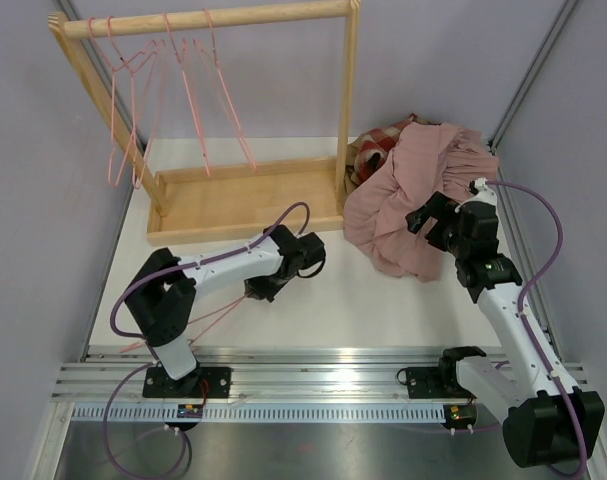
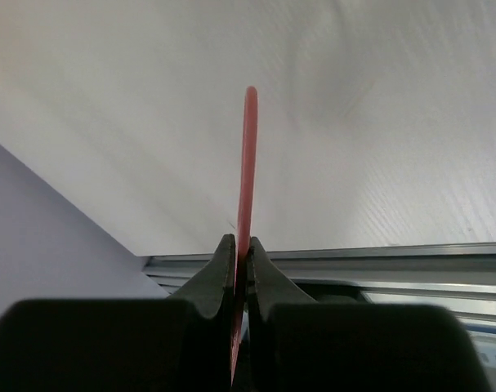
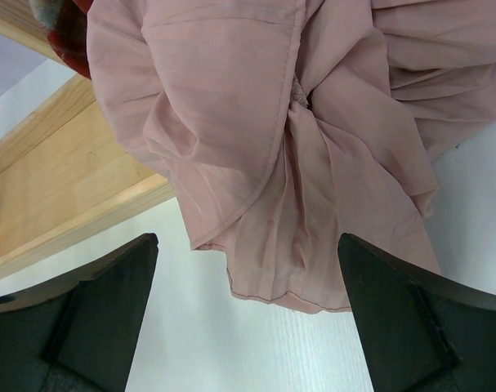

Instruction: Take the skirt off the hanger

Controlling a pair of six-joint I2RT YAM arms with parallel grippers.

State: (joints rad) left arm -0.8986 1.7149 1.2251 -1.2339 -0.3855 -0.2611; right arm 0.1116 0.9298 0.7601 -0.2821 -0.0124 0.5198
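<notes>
**Since the skirt lies loose on the table, the removal looks all but done**

While the left gripper [image 2: 241,247] is closed tight on a thin pink hanger [image 2: 248,163], pinching the flat strip edge-on between its jaws, the pink skirt [image 1: 415,195] sits well apart from it. It is a crumpled heap on the white table [image 1: 363,310], just to the right of the wooden rack [image 1: 243,195]. In the overhead view the held hanger trails low from the left arm toward the near-left corner, with no cloth on it. The right gripper [image 3: 248,253] hangs over the heap's near edge, its jaws spread wide with nothing between them. Its wrist camera looks straight at the bunched folds and hem. A red plaid cloth [image 1: 375,150] shows behind the skirt, against the rack's upright. Several more pink hangers [image 1: 133,110] dangle bare from the rack's top rod.

Judging by this, skirt and hanger are already separate, which is the heart of the task. I see no hanger wire inside the folds, though the bunching could hide one. What seems left is small: setting the held hanger down and drawing both arms clear
</notes>
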